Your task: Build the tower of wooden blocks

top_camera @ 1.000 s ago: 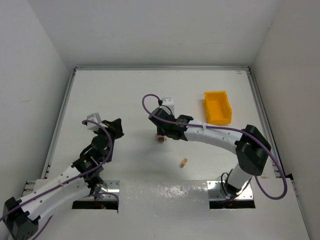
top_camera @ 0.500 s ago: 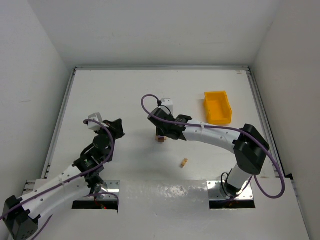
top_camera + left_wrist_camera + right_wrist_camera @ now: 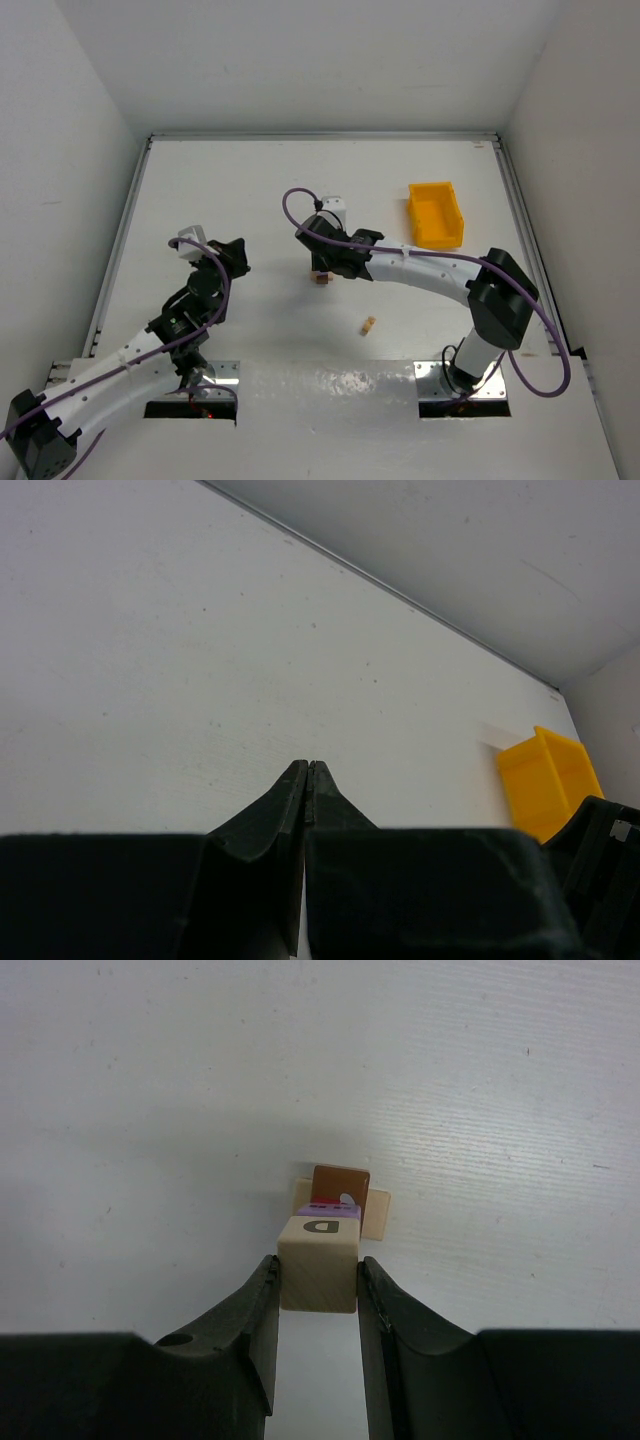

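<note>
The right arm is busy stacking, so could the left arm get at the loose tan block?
Probably yes: only bare table lies between the left claw and the loose tan block, though that claw is shut and would need opening.

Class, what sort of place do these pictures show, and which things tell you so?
Probably a robotics lab test cell: a white table boxed in by plain walls, left arm and right arm bolted at its edge, and only a yellow bin and wood blocks as props.

Bright, even light; soft shadows; near foreground blurred.
</note>
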Tool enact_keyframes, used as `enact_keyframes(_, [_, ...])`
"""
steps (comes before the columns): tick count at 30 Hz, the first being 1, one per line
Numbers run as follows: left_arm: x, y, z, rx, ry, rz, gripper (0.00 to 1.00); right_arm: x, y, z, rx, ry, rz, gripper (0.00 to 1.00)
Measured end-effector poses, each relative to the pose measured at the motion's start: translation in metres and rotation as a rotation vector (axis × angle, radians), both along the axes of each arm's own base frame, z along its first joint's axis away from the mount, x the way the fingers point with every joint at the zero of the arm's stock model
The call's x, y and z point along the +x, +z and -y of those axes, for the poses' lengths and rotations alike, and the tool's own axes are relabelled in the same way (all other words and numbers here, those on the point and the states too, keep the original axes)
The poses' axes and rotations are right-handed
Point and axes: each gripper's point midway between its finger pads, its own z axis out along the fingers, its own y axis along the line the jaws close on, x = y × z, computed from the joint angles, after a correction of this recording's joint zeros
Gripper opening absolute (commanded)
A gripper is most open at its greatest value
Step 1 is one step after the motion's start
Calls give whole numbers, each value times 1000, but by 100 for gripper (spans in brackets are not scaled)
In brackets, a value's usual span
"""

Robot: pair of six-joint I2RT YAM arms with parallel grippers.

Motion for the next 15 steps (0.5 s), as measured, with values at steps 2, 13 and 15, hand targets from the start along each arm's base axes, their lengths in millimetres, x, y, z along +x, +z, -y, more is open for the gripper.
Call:
enact_keyframes(2, [0,0,0,0,-2,0,0,0,0,0,0,0,0,28])
enact_keyframes(13, [0,0,0,-1,-3,1,0,-1,-1,-1,2,3,-6,28])
enact_keyframes(15, [0,0,1,-1,-3,1,0,-1,-2,-1,1,3,-8,28])
